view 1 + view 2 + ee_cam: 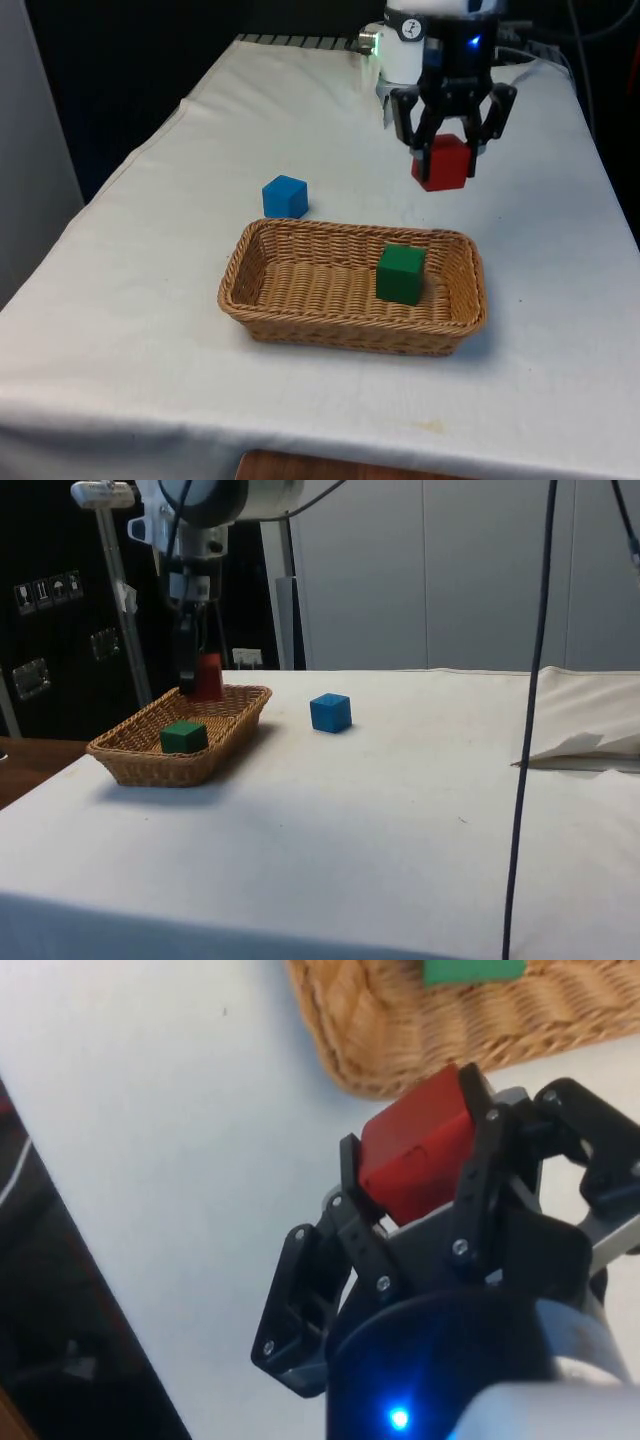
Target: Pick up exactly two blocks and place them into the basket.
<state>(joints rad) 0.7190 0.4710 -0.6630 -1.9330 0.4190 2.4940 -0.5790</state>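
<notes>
One green block (401,273) already lies in the basket (250,297); my gripper (446,152) pinches the red block (440,163) above the cloth, second placing remains

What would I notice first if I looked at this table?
Probably the red block, pinched in the black gripper and held up in the air just behind the basket's far rim. Next comes the wicker basket in the middle of the white cloth, with a green block already sitting inside. A blue block rests alone on the cloth behind the basket, towards the front view's left.
</notes>
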